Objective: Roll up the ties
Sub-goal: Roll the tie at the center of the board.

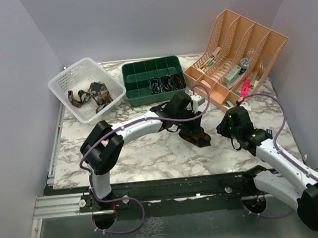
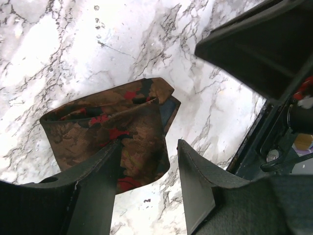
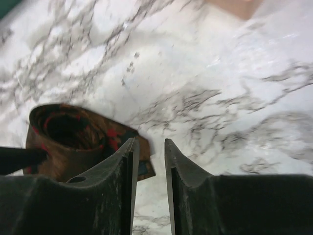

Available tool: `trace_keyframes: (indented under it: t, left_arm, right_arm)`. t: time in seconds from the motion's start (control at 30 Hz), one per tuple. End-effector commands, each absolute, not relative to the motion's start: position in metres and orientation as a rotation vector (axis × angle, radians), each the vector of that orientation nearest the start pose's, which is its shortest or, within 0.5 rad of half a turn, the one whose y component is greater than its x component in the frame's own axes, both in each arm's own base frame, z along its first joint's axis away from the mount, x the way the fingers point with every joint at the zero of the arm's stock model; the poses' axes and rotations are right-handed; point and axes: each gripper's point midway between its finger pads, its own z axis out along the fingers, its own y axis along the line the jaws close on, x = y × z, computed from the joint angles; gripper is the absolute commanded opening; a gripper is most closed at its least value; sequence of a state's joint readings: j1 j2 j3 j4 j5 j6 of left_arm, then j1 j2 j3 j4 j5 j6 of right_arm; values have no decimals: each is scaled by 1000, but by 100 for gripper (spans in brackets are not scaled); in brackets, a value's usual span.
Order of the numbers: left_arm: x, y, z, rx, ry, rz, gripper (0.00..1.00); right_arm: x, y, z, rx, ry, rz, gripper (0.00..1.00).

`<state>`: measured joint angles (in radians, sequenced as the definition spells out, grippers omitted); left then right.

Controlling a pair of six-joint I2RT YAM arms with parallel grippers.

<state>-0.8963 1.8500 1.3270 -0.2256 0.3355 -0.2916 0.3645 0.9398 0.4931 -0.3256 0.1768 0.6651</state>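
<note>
Plain pale walls [image 1: 139, 20]; white grey-veined marble-pattern tabletop [image 1: 151, 153]. Rear: one peach slotted file organiser [image 1: 252, 38], one green compartment tray [image 1: 140, 100], one white mesh basket [image 1: 68, 71]; contents too small to count. Centre: one rolled brown red-patterned fabric tie [image 2: 98, 127], part hidden under left gripper [image 2: 148, 144], fingers spread, unclamped. Right gripper [image 3: 149, 142] beside it: narrow gap, empty.

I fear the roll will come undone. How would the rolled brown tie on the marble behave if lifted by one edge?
Probably floppy: the tie is soft fabric, coiled around a hollow centre, so it may sag and unwind. Its pointed end lies free outside the coil and may trail. It looks light and might slide on the smooth table.
</note>
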Motion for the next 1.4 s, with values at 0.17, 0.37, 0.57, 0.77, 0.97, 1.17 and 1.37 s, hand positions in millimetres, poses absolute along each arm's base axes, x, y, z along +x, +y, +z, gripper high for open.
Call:
trace_keyframes:
  t: [0.17, 0.37, 0.57, 0.77, 0.97, 1.17, 1.37]
  left_arm:
    - [224, -442, 103, 902, 2310, -1072, 51]
    - [217, -457, 101, 902, 2314, -1115, 52]
    - [213, -458, 100, 890, 2316, -1134, 53]
    - [223, -472, 136, 892, 2217, -1169, 55]
    - [235, -467, 171, 869, 2140, -1110, 58]
    - [255, -425, 179, 735, 2145, -976, 63]
    - [284, -356, 160, 522, 2183, -944, 72]
  right_arm:
    - [246, 41, 93, 624, 2172, 65, 35]
    - [244, 51, 85, 682, 2153, 172, 35]
    - [245, 57, 87, 662, 2139, 223, 36]
    - [251, 79, 96, 570, 2155, 347, 36]
    - [254, 102, 102, 495, 2185, 474, 35]
    - [256, 143, 118, 331, 2180, 724, 32]
    - [259, 193, 147, 98, 2118, 1032, 32]
